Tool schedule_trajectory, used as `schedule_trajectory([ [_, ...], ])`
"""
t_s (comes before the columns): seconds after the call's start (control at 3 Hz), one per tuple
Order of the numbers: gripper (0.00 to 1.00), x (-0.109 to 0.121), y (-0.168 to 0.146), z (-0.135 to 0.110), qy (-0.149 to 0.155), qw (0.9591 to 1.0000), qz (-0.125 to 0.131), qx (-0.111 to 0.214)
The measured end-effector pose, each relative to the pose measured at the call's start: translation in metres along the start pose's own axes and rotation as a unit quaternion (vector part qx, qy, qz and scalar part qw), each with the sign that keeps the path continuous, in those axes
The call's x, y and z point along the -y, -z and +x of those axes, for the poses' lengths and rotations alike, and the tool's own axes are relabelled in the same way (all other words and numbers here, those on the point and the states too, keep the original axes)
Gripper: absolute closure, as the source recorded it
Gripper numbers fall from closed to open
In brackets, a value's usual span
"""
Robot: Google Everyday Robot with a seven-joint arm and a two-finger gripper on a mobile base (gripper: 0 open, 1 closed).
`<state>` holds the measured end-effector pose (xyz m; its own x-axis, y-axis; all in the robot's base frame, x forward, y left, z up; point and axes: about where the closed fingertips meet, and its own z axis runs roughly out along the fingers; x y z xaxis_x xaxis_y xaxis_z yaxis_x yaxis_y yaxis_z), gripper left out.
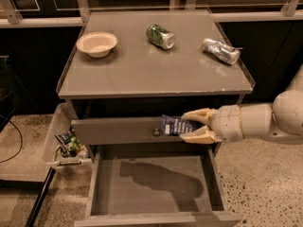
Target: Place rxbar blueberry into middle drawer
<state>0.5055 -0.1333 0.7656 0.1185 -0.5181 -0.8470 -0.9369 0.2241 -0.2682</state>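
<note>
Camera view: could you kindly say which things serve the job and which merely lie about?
Job: rxbar blueberry, clamped in the gripper before the knobbed drawer front; open middle drawer below.
Lying about: bowl, green can, silver can, on the tabletop.

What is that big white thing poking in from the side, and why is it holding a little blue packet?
The white thing is a robot's arm. At its end is a gripper, a hand with only two fingers. It reaches in from the right of the picture, in front of a drawer front with a small knob. The gripper pinches a blue snack bar. Just below, a drawer is pulled out, and the bar is meant to go in there.

There is one picture, looking down at a grey table from the front. On the table are a pale bowl, a green can and a silver can. Both cans lie on their sides.
</note>
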Motion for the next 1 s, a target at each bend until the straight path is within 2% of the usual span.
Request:
schedule_trajectory([
  [0.33, 1.00, -0.027, -0.046, 0.050, -0.030, 0.9993, -0.021, 0.002],
  [0.67, 1.00, -0.044, -0.078, 0.088, -0.049, 0.9984, -0.028, 0.007],
  [1.0, 1.00, -0.050, -0.116, 0.160, -0.067, 0.9973, -0.029, 0.004],
])
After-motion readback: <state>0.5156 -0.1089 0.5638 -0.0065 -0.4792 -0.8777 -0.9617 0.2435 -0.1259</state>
